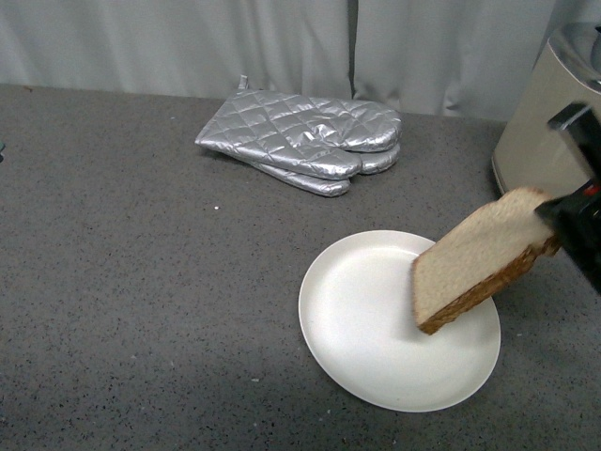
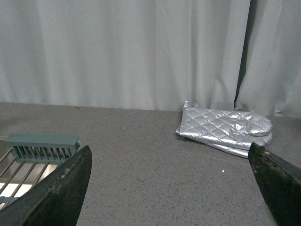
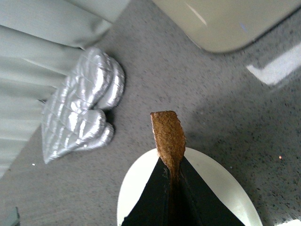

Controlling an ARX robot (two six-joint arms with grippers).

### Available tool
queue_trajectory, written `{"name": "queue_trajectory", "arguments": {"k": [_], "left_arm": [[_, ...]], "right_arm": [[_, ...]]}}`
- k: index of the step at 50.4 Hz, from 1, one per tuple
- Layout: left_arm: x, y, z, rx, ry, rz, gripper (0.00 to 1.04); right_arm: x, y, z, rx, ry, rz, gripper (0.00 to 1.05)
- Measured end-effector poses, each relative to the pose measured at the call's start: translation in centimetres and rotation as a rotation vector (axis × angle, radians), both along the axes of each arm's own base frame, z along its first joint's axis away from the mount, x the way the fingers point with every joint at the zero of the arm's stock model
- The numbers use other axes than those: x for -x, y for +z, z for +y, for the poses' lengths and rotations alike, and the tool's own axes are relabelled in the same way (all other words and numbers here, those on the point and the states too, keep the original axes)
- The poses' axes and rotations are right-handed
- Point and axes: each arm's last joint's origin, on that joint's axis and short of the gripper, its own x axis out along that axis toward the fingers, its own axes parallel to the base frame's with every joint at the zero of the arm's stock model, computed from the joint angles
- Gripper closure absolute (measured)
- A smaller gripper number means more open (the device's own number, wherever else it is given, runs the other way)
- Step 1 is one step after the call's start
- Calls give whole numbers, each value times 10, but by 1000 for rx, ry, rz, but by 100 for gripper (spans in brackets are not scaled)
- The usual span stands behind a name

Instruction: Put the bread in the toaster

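My right gripper [image 1: 554,228] is shut on the bread [image 1: 474,258], a light-brown slice with a darker crust. It holds the slice tilted in the air above the right part of the white plate [image 1: 366,329]. In the right wrist view the crust edge of the bread [image 3: 168,136] sticks out between the shut gripper [image 3: 170,170], over the plate [image 3: 216,183]. The beige toaster [image 1: 549,117] stands at the far right, close behind the gripper; its body also shows in the right wrist view [image 3: 225,21]. My left gripper [image 2: 171,188] is open and empty above bare table.
Quilted silver oven mitts [image 1: 305,141] lie at the back middle by the curtain; they also show in the left wrist view [image 2: 225,129] and the right wrist view [image 3: 82,113]. A green-edged wire rack [image 2: 40,150] sits at the far left.
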Motion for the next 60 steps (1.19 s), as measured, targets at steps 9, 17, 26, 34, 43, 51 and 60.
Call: {"name": "queue_trajectory", "arguments": {"k": [9, 17, 26, 34, 43, 51, 60], "left_arm": [[0, 0, 0, 0, 0, 0, 7], [0, 0, 0, 0, 0, 0, 7], [0, 0, 0, 0, 0, 0, 7], [0, 0, 0, 0, 0, 0, 7], [0, 0, 0, 0, 0, 0, 7], [0, 0, 0, 0, 0, 0, 7], [0, 0, 0, 0, 0, 0, 7]], "right_arm": [[-3, 55, -19, 67, -82, -141, 103], [-8, 122, -44, 110, -180, -297, 103], [-17, 184, -82, 237, -431, -396, 103], [-33, 180, -100, 373, -624, -266, 103], [-53, 151, -99, 441, -665, -129, 103], [-64, 144, -95, 442, -686, -98, 103], [-70, 144, -95, 429, -730, -72, 103]]}}
